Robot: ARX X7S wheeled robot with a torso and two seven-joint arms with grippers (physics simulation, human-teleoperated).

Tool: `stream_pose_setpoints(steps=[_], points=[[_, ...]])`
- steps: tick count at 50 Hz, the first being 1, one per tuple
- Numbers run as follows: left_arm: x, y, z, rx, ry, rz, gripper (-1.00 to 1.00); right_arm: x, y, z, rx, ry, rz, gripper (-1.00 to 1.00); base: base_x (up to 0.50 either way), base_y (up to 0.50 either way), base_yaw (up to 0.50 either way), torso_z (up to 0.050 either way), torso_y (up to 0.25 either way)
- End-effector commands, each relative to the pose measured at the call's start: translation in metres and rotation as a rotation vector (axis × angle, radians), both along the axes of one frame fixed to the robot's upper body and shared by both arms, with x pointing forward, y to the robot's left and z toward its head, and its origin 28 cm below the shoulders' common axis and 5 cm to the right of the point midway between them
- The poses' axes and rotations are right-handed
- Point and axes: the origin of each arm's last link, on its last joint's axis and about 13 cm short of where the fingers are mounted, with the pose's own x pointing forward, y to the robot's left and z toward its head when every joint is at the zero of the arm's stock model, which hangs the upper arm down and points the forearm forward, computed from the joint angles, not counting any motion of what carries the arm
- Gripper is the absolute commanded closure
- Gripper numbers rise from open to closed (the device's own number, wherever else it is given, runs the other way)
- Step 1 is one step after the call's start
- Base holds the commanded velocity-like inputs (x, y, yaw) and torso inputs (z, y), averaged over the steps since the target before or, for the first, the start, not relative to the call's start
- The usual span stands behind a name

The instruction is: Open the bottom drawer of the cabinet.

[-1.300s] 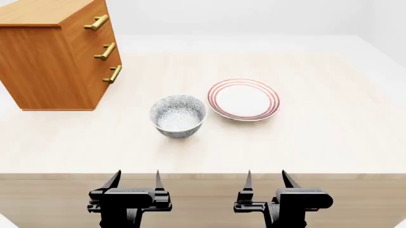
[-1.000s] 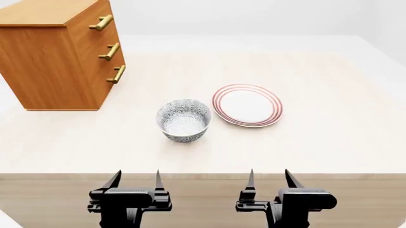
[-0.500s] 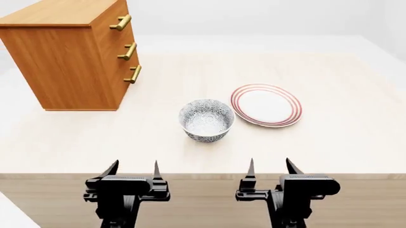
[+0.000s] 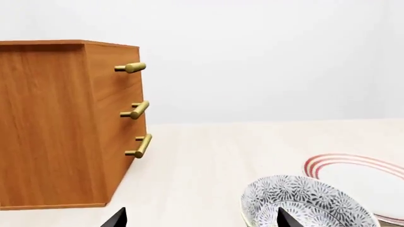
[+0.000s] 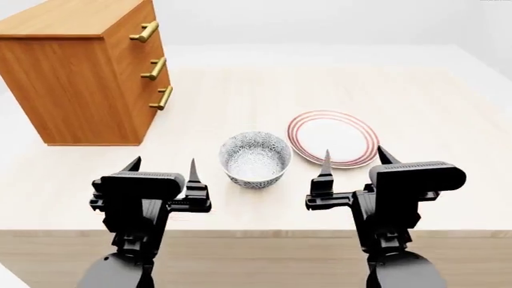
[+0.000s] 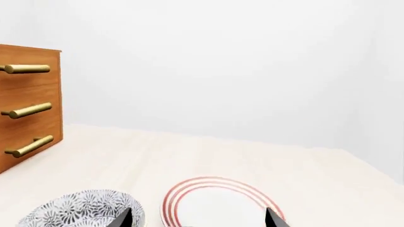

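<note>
bottom drawer (image 5: 157, 99): ahead-left of left gripper (image 5: 160, 174), the nearer one; right gripper (image 5: 352, 164) likewise spread, empty.

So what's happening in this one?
Nothing is being handled yet. Both grippers, left and right, are open and empty, raised over the near edge of the table. The cabinet stands at the far left with all three drawers shut, the bottom drawer included. A bowl and a plate sit between the arms and the far side.
</note>
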Motion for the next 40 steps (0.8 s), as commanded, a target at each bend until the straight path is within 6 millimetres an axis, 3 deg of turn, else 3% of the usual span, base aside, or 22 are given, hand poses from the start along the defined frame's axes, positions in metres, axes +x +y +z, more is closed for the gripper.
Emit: stream_pose_setpoints(steps=[1, 40], points=[[0.0019, 0.0006, 0.0066, 0.008, -0.010, 0.004, -1.00, -0.0008, -0.0001, 0.0076, -0.018, -0.010, -0.005, -1.00, 0.50, 0.00, 0.00, 0.000, 0.000], [0.0032, 0.0029, 0.0049, 0.013, -0.010, 0.018, -1.00, 0.0014, 0.0016, 0.0091, -0.020, -0.018, 0.007, -1.00, 0.50, 0.00, 0.00, 0.000, 0.000]])
